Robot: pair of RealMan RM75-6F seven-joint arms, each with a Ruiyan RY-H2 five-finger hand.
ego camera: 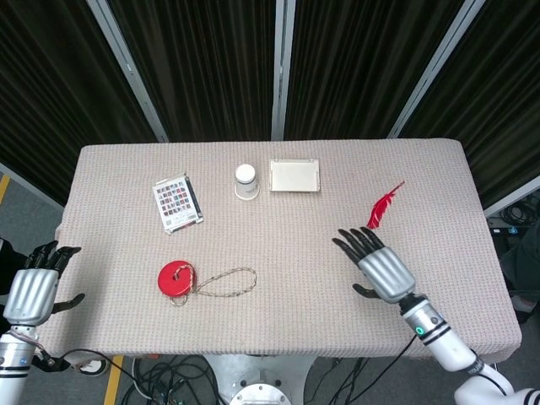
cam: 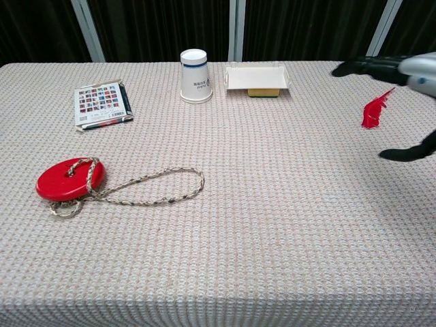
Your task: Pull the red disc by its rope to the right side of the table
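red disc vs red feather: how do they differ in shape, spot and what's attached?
The red disc is round and flat; the red feather is slim and tapered. The disc lies on the table's left front; the feather lies on the right, further back. A looped rope is tied to the disc; nothing is attached to the feather. Both are red, lie on the cloth, and no hand touches either.
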